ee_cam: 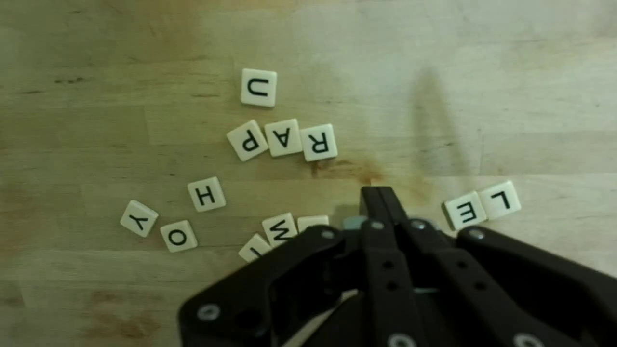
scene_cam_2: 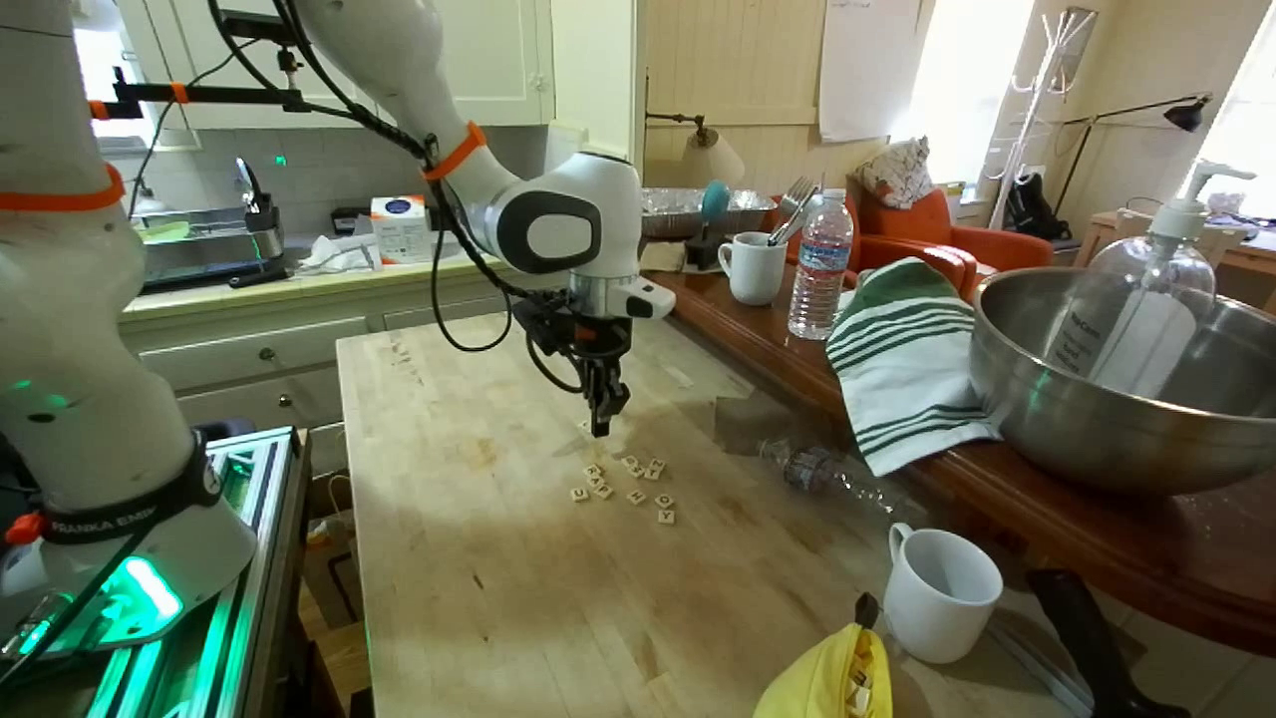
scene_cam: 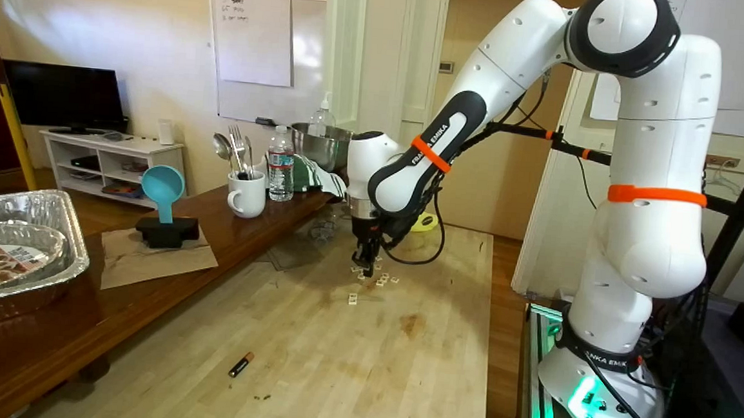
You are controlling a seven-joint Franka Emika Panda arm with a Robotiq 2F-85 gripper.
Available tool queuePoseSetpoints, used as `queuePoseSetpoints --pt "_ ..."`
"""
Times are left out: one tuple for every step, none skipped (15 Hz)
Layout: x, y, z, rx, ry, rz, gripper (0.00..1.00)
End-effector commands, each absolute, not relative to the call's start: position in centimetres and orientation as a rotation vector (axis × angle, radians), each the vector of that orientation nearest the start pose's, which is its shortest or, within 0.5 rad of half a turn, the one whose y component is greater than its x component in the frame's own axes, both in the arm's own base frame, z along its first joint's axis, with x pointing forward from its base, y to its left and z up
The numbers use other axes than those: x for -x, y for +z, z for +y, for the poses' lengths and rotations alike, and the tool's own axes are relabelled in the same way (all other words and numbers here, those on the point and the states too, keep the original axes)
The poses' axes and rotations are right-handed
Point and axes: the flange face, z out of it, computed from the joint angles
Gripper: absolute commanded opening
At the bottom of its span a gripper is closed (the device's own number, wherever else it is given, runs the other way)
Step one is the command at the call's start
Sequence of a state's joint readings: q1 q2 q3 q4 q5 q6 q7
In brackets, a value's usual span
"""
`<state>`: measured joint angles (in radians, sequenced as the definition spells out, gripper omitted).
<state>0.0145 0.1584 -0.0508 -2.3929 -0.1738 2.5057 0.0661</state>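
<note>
- Hangs above the light wooden surface [scene_cam: 337,362] with the pincer [ee_cam: 378,193] pointing down.
- Has this pincer fully closed, finger against finger, with nothing held between the tips.
- Shows small cream letter tiles [ee_cam: 283,138] scattered around it on the surface.
- Has near the tips, at one side, an E tile [ee_cam: 465,210] touching an L tile [ee_cam: 500,199]; at the opposite side, a partly hidden tile [ee_cam: 313,222], not readable.
- Shows just beside this last one a W or M tile [ee_cam: 279,230] and an I tile [ee_cam: 254,248].
- Gives farther away a short row of P tile [ee_cam: 247,140], A tile and R tile [ee_cam: 318,142], with a U tile [ee_cam: 259,87] near.
- Has also an H tile [ee_cam: 207,194], an O tile [ee_cam: 179,236] and a Y tile [ee_cam: 139,219], close but apart.
- Shows in an exterior view a battery [scene_cam: 241,364], well apart from the tiles.
- Shows in an exterior view a yellow pouch [scene_cam_2: 817,678] beside a white mug [scene_cam_2: 932,613].
- Carries on the dark brown surface [scene_cam: 231,239] an upright water bottle [scene_cam: 281,174], next to a mug [scene_cam: 247,196] with cutlery [scene_cam: 222,146].
</note>
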Motion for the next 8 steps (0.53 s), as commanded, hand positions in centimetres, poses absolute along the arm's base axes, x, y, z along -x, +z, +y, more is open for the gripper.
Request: queuePoseSetpoints --pt "-47.9 25.1 -2.9 3.275 0.068 -0.203 0.00" --pt "-47.5 25.1 -3.4 3.283 0.075 -0.214 0.00" --pt "-47.3 25.0 -3.7 3.288 0.081 -0.230 0.00" --pt "-47.0 24.9 -4.1 3.295 0.083 -0.240 0.00" --pt "-46.8 24.9 -4.4 3.298 0.088 -0.252 0.00" --pt "-46.6 24.8 -4.6 3.302 0.091 -0.262 0.00" --pt "-46.4 24.7 -4.9 3.302 0.092 -0.276 0.00" --pt "-46.2 24.7 -5.1 3.303 0.089 -0.290 0.00"
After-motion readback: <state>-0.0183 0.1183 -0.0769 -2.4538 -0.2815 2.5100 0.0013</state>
